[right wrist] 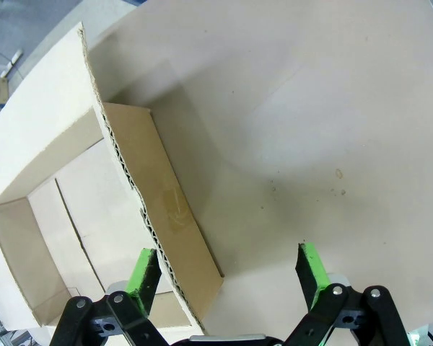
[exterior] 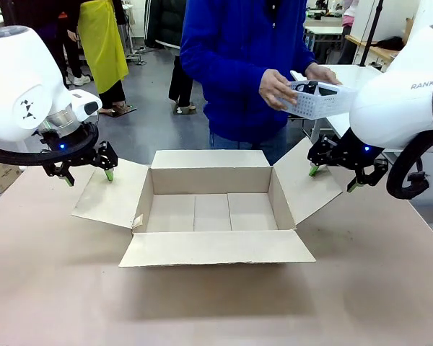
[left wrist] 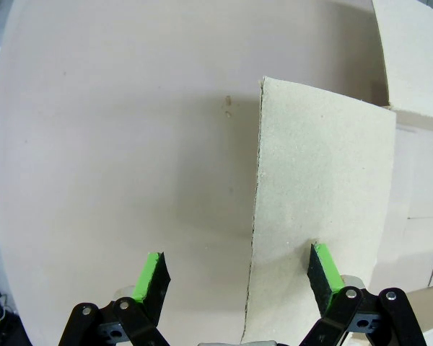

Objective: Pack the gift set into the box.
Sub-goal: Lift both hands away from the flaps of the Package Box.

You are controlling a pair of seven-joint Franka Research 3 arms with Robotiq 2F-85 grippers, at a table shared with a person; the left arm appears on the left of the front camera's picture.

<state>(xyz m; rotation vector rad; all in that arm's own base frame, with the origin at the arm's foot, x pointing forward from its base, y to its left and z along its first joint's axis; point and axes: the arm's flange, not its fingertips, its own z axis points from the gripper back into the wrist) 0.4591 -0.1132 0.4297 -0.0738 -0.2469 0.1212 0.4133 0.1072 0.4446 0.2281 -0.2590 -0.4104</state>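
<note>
The box [exterior: 213, 213] lies open in the middle of the table, all four flaps spread outward and its inside bare. Beyond it a person in a blue top holds the gift set [exterior: 319, 99], a pale mesh-sided tray with a black strap showing, in both hands above the far right corner. My left gripper [exterior: 89, 175] hangs open over the left flap [left wrist: 317, 202], whose edge runs between its fingers. My right gripper [exterior: 334, 178] hangs open over the right flap [right wrist: 162, 209], straddling its edge.
The table [exterior: 361, 288] has a smooth pale beige top. A small brown carton [exterior: 0, 175] sits off the table at the far left. A white table [exterior: 353, 76] stands behind the person, and other people stand farther back.
</note>
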